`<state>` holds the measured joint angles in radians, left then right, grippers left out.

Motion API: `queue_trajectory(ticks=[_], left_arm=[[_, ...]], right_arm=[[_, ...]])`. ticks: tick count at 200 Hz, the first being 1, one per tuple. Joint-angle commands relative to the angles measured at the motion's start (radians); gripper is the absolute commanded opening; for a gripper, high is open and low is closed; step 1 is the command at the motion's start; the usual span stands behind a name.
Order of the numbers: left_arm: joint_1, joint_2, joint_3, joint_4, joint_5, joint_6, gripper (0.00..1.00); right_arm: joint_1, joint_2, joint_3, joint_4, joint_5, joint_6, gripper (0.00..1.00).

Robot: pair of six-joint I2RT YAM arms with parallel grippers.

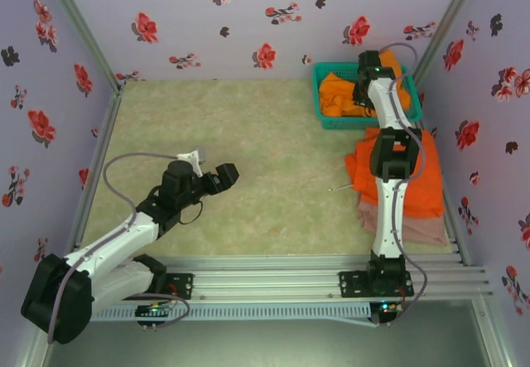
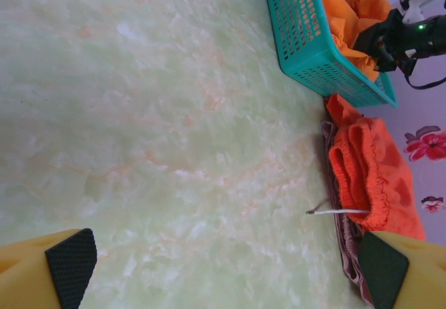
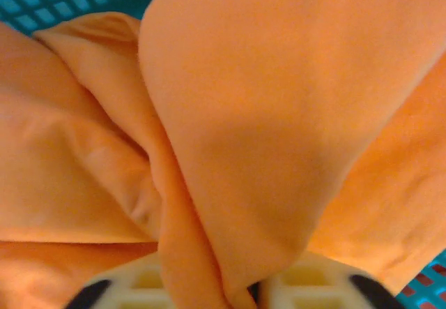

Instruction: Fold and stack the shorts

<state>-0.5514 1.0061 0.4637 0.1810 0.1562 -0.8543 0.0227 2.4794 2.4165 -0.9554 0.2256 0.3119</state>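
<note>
The right gripper [image 3: 254, 291] was clenched on a raised fold of loose orange shorts [image 3: 265, 114] inside the teal basket [image 1: 331, 123]. The cloth looked light, soft and floppy, likely to drape and drag, so a waistband edge seemed the better hold. Nearer that arm's base, folded orange shorts [image 1: 426, 181] lay on pink shorts [image 1: 418, 230]. The left gripper [image 2: 226, 264] hung wide apart and empty over the smooth pale-green table [image 2: 139, 114], with flowered walls [image 1: 248, 19] around.
</note>
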Motion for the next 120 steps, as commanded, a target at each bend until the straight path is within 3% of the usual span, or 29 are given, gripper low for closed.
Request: queue_trajectory(ticks=[1,67,120], left_arm=[[0.008,-0.026,-0.014,-0.015,-0.024,0.021,0.99],[0.010,-0.039,-0.030,-0.007,-0.042,0.021,0.99],[0.010,-0.047,-0.039,0.015,-0.049,0.028,0.99]], right_arm=[[0.014,-0.099,0.016,0.019,-0.080,0.034,0.00],[0.159,-0.585,-0.349,0.446,-0.174,0.038,0.00],[0.318,-0.820,-0.518,0.638,-0.441,0.002,0.00]])
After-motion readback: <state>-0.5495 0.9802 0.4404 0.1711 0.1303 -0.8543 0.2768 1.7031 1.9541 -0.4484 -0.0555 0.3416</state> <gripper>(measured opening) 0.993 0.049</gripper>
